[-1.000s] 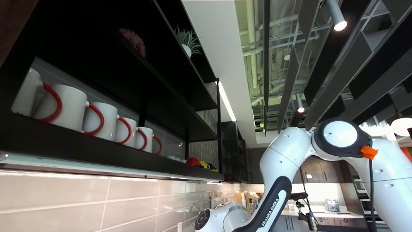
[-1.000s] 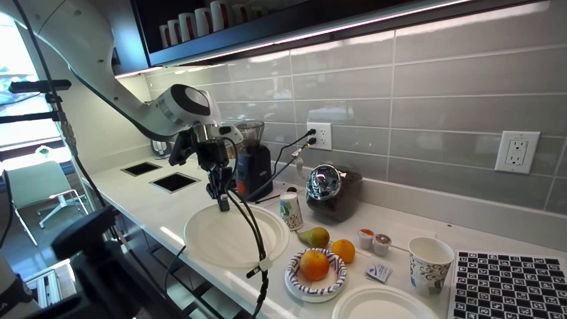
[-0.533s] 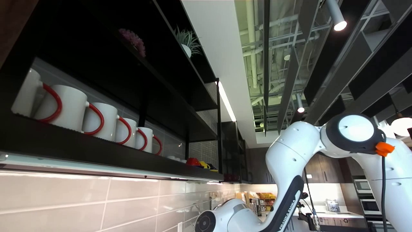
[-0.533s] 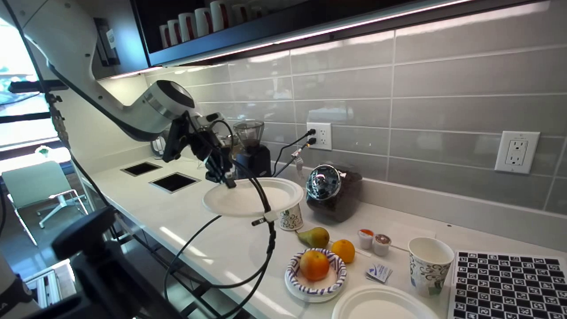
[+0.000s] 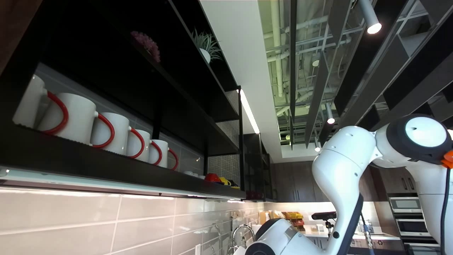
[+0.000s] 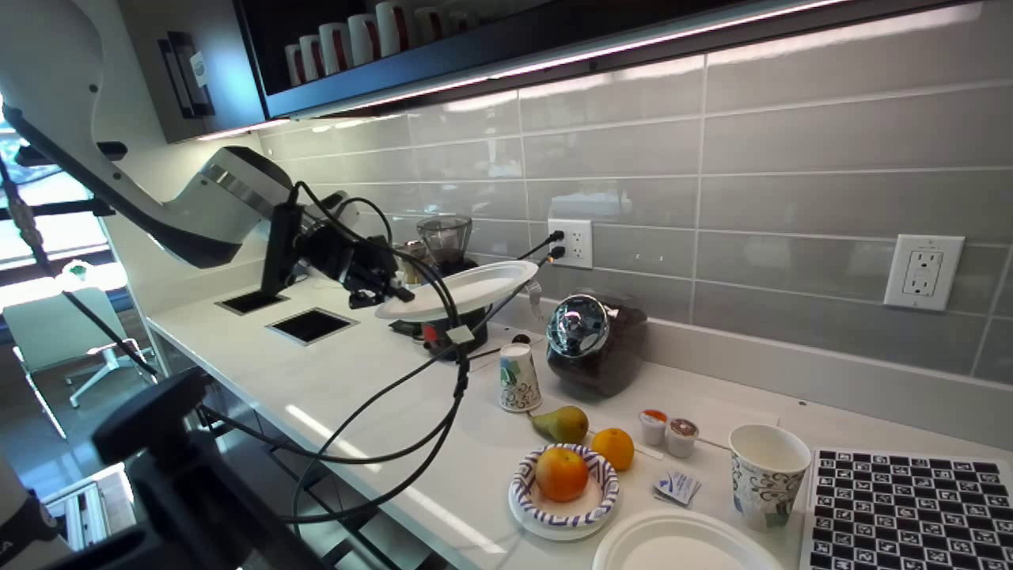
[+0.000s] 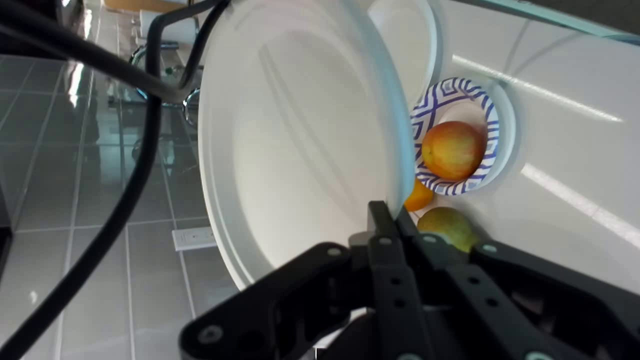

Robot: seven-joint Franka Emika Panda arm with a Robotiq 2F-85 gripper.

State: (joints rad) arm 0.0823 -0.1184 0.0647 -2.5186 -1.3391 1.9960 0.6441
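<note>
A round white plate (image 6: 475,286) hangs above the counter, tilted, with its far side higher. My gripper (image 6: 405,296) is shut on its near rim. In the wrist view, the fingertips of the gripper (image 7: 394,214) stand on either side of the rim, and the plate (image 7: 295,135) fills much of the picture. Past its edge lie a pear (image 7: 447,225), a partly hidden orange (image 7: 419,196) and a red-yellow fruit (image 7: 454,150) in a blue-patterned bowl (image 7: 492,132). Black cables cross in front of the plate in an exterior view.
A coffee grinder (image 6: 445,237) stands behind the raised plate. An upside-down paper cup (image 6: 520,381), a chrome-lidded jar (image 6: 609,356), an upright cup (image 6: 766,483), another white plate (image 6: 684,546) and a patterned board (image 6: 910,507) are on the counter. A mug shelf (image 6: 475,59) hangs above.
My gripper has risen with the plate, which has gone from facing the camera to a steep tilt. The arm has drawn back, leftward in an exterior view. The paper cup is uncovered.
</note>
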